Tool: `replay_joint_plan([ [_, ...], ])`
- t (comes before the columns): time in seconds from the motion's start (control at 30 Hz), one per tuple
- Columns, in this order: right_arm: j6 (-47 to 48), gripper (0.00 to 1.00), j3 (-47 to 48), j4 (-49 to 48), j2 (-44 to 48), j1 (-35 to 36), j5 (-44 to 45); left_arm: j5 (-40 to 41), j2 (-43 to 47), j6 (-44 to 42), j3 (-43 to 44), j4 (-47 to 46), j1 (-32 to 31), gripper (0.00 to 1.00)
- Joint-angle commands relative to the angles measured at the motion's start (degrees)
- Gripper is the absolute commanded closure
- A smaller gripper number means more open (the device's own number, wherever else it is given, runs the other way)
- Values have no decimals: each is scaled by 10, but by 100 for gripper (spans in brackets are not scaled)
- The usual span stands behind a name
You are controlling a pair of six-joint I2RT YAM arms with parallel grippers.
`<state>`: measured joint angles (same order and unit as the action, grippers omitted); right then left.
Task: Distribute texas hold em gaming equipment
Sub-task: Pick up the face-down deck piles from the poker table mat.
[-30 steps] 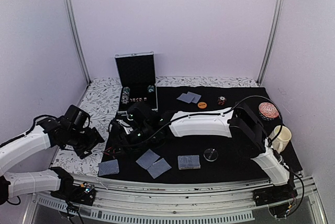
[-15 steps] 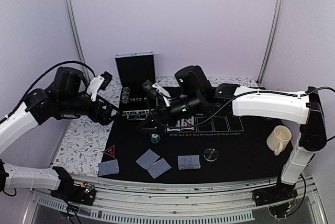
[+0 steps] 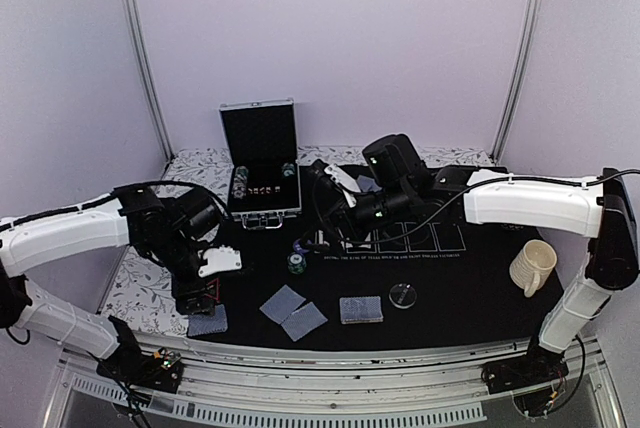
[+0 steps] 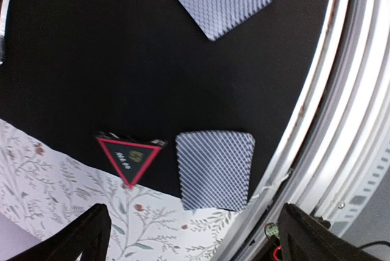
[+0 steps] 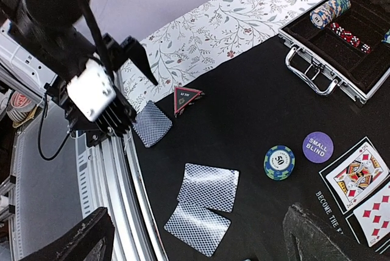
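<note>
Patterned-back playing cards lie on the black mat: one card (image 4: 214,168) at the front left corner, partly over the mat's edge, two overlapping cards (image 5: 209,186), and a small deck (image 3: 361,309). A red triangle marker (image 4: 129,157) sits beside the corner card. A green-blue chip stack (image 5: 279,161) stands by a purple small-blind disc (image 5: 318,147), and a clear disc (image 3: 403,295) lies front centre. My left gripper (image 4: 195,243) hovers open above the corner card and marker. My right gripper (image 5: 201,246) hangs open high over the two cards, holding nothing.
An open metal case (image 3: 262,173) with chips and dice stands at the back left. Face-up cards (image 5: 358,172) fill only some of the mat's printed rectangles. A cream mug (image 3: 532,266) stands at the right. The table's metal rail (image 4: 341,121) runs along the near edge.
My left arm has swung down from the back left to the front left corner over the triangle marker. My right arm has shifted slightly right. A purple disc now lies by the chip stack.
</note>
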<state>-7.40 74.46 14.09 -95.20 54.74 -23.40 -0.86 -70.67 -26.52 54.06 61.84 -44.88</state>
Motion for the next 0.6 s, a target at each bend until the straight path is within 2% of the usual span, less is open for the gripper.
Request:
replay_joint_plan([
  [0.0,8,1,0,-5,14,2,5,28,-33,-3,-45,39,-22,2],
  [0.1,6,1,0,-6,11,1,2,57,-54,9,-68,31,-33,2],
  [0.3,5,1,-5,-8,15,2,4,54,-91,25,-99,3,-43,2],
  [0.57,5,1,-15,-11,24,2,6,66,-137,29,-79,-17,-50,2],
])
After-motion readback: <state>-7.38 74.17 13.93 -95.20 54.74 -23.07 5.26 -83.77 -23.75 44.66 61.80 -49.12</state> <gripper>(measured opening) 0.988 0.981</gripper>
